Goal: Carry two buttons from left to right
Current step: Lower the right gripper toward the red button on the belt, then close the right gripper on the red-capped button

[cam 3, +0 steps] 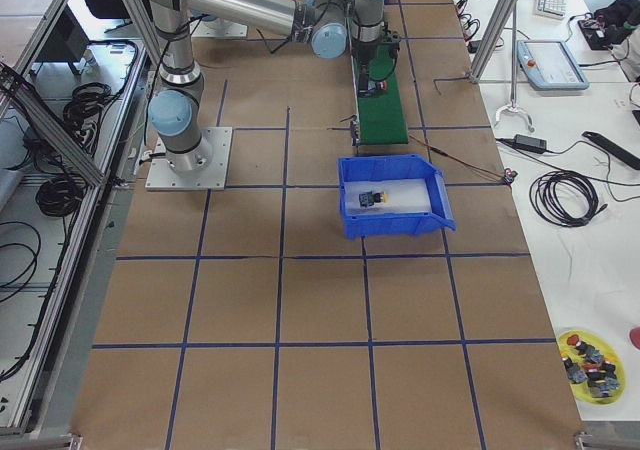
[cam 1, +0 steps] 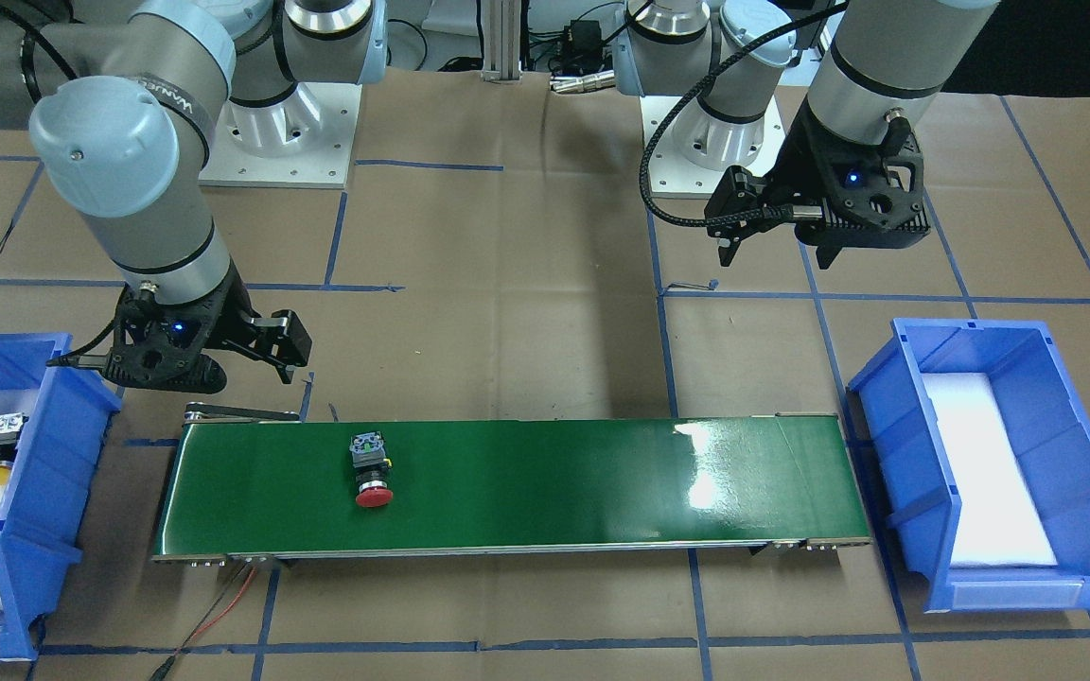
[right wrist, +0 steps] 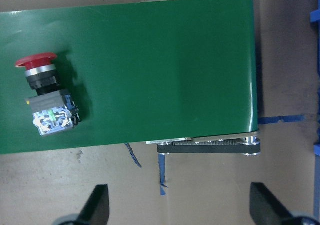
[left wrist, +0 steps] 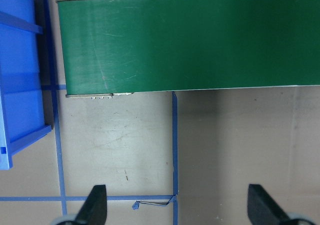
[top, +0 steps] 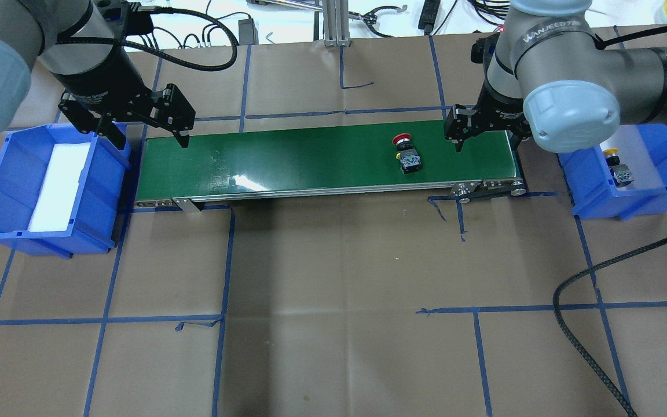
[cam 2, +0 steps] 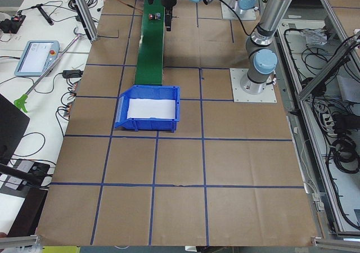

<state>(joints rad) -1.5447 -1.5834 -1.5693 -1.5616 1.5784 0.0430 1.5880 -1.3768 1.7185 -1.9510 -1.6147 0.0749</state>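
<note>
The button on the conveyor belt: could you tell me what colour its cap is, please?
The button has a red cap, clearest in the right wrist-mounted view.

overhead and front views face each other over the belt [top: 310,162]; wrist cameras look down
</note>
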